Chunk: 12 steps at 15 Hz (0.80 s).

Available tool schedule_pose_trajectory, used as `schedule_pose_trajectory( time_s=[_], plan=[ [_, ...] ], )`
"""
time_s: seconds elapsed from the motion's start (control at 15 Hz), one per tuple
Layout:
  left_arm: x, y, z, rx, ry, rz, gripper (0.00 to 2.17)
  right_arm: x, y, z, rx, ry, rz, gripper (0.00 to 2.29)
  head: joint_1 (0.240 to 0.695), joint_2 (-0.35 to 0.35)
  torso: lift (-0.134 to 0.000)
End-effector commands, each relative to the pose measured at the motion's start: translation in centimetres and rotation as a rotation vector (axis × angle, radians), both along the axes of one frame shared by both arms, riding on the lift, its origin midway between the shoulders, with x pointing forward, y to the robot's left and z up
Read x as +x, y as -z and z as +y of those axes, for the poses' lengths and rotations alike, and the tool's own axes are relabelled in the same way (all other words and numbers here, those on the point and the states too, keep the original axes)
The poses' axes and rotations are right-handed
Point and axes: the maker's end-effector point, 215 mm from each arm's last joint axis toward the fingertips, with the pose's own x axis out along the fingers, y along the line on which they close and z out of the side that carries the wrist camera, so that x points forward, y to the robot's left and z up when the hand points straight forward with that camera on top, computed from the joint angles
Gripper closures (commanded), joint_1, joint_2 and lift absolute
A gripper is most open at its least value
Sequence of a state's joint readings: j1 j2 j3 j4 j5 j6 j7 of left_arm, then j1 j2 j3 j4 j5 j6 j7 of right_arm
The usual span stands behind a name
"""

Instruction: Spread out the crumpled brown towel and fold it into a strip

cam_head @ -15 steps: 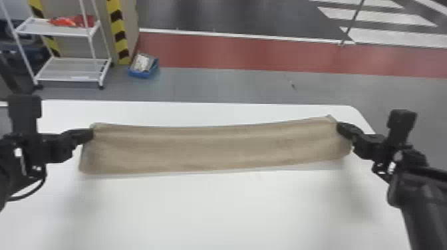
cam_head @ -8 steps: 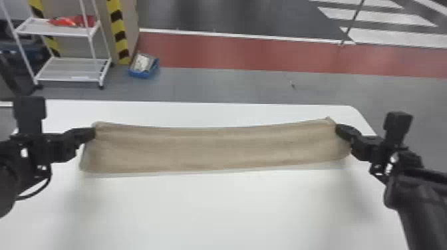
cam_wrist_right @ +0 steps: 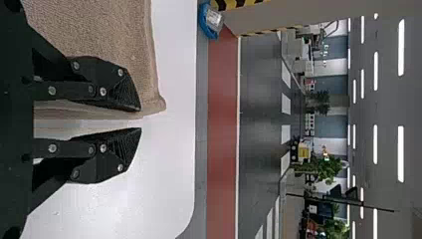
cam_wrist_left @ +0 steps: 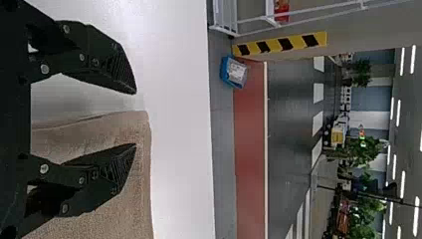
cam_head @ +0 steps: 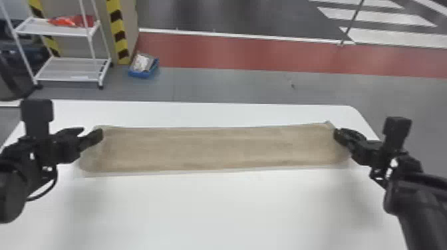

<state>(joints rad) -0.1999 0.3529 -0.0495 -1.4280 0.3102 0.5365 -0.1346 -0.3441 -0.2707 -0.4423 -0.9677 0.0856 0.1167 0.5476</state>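
The brown towel (cam_head: pixel 213 148) lies as a long flat strip across the white table. At its left end stands my left gripper (cam_head: pixel 92 132), its fingers parted. In the left wrist view the left gripper (cam_wrist_left: pixel 135 118) is open, one finger over the towel (cam_wrist_left: pixel 134 194) and the other beyond its end edge. My right gripper (cam_head: pixel 344 134) is at the strip's right end. The right wrist view has the right gripper (cam_wrist_right: pixel 141 118) open too, the towel's end edge (cam_wrist_right: pixel 157 102) running between the fingers, with nothing pinched.
The white table (cam_head: pixel 213 206) extends in front of the towel, with a narrow band behind it. Beyond the table, on the floor, are a blue bin (cam_head: pixel 143 68) and a white shelf rack (cam_head: pixel 73 68).
My left gripper's fingers have opened at the towel's left end. The right gripper has hardly shifted. The towel keeps its strip shape and place.
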Motion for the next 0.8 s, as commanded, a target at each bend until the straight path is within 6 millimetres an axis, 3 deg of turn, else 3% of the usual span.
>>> schedule_pose_trajectory(
  time_s=[0.0, 0.07, 0.13, 0.27, 0.47, 0.73],
  plan=[
    [-0.1, -0.5, 0.2, 0.008, -0.003, -0.015, 0.13, -0.9, 0.4, -0.5, 0.005, 0.011, 0.016, 0.39, 0.695, -0.142, -0.124],
    [-0.1, -0.9, 0.6, 0.015, -0.014, -0.033, 0.13, -1.4, 0.4, -0.8, 0.01, 0.016, 0.027, 0.38, 0.695, -0.143, -0.124],
    [0.0, -1.5, 0.8, 0.012, -0.021, -0.049, 0.13, -2.2, 0.1, -1.0, 0.021, 0.021, 0.038, 0.19, 0.695, -0.145, -0.124],
    [0.0, -3.0, 1.8, -0.002, -0.044, -0.078, 0.13, -3.4, 0.1, -0.1, 0.084, -0.002, 0.111, 0.07, 0.695, -0.145, -0.124],
    [-0.6, -4.4, 2.5, -0.035, -0.061, -0.098, 0.13, -6.1, 1.4, 3.4, 0.137, -0.034, 0.261, 0.07, 0.695, -0.128, -0.124],
    [-1.6, -3.0, 0.3, -0.049, -0.04, -0.06, 0.13, -8.0, 2.0, 7.8, 0.172, -0.05, 0.394, 0.07, 0.695, -0.092, -0.124]
  ],
)
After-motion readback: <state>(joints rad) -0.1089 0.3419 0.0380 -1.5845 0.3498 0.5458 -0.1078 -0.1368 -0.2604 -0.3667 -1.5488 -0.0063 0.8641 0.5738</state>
